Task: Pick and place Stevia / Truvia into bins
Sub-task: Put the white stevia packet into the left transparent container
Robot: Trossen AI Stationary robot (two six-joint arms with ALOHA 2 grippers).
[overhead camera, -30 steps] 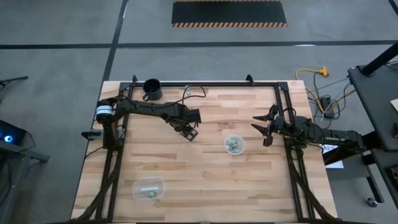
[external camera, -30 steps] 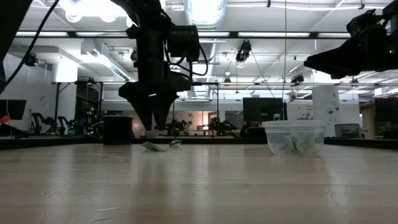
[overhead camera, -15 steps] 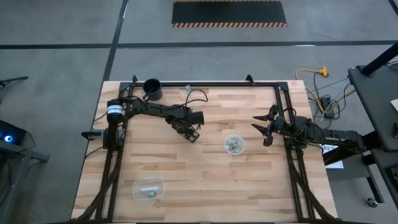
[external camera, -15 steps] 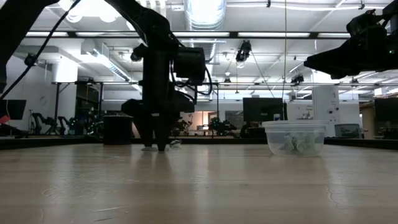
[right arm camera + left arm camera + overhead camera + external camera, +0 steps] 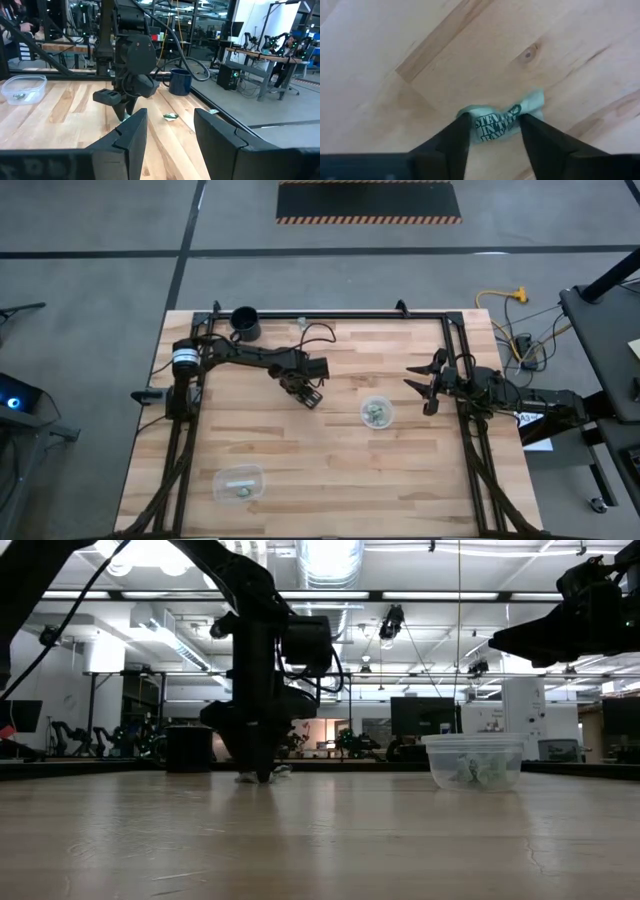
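On the wooden desk (image 5: 330, 450), the left pincer (image 5: 491, 131) pinches a green Stevia packet (image 5: 502, 121); next it must lift it to the round bin (image 5: 377, 413). The right pincer (image 5: 428, 389) waits half-open, empty.

Grey concrete floor (image 5: 90, 300) with a hazard-striped mat (image 5: 368, 201); bright ceiling lights (image 5: 330, 555) over distant workbenches (image 5: 250, 55).

Two dark jointed arms, black cables
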